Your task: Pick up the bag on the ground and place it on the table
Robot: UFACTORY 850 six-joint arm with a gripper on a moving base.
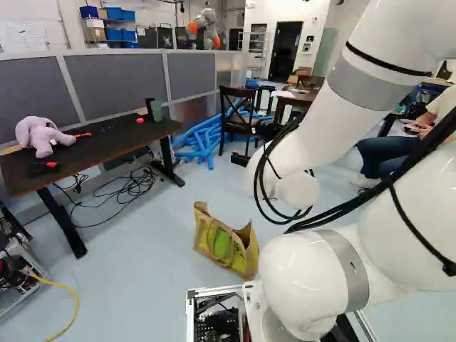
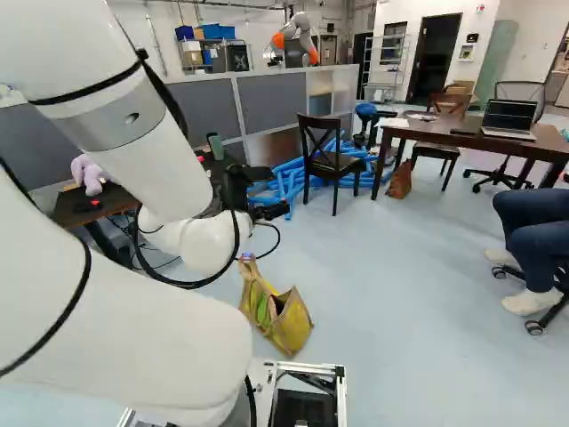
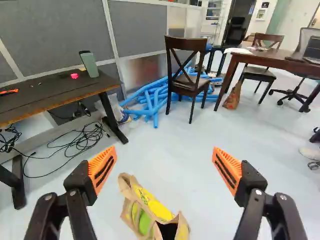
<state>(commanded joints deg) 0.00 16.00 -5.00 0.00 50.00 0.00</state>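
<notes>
Lab flr., from where I'm standing: a white robot arm reaches out w/ its black gripper spread wide, orange pads well apart, holding nothing. The tan shopping bag, green & yellow showing on its side, sits on the flr. ahead of & below the gripper, btwn. the lines of its fingers but touching neither. Nearby, a dark desk bears a lavender plush toy & a green container. In bkgd., blue tubes lie piled behind a dark wood chair; beyond, a brown table w/ an open laptop, a brown paper bag by its leg. Over the gray partition, another robot.
</notes>
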